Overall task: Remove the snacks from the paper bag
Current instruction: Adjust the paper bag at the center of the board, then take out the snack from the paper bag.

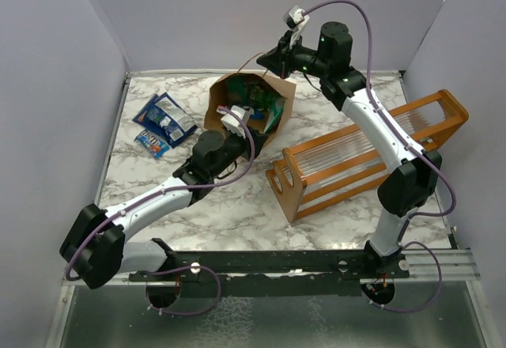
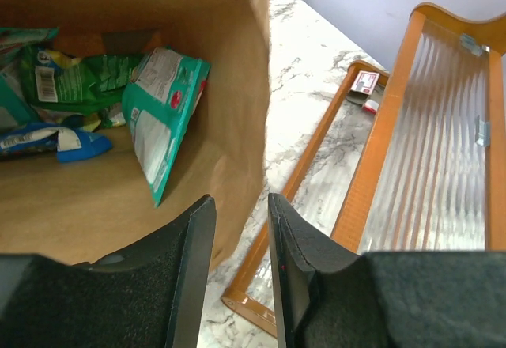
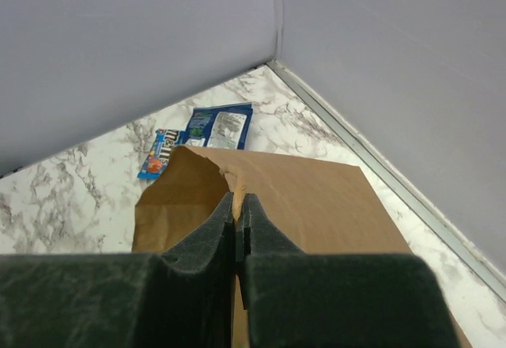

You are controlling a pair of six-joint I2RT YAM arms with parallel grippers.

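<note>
The brown paper bag lies tilted on the marble table, its mouth facing my left arm. Several snacks lie inside it: a teal packet, a green one and a blue one. My left gripper is at the bag's mouth, open with a narrow gap. One finger is inside the bag's right wall and the other is outside, with nothing pinched. My right gripper is shut on the bag's handle. Blue-and-white packets and a blue candy packet lie on the table left of the bag.
An orange wooden rack with clear slats stands right of the bag, close to its side. Grey walls close in the table at the back and on both sides.
</note>
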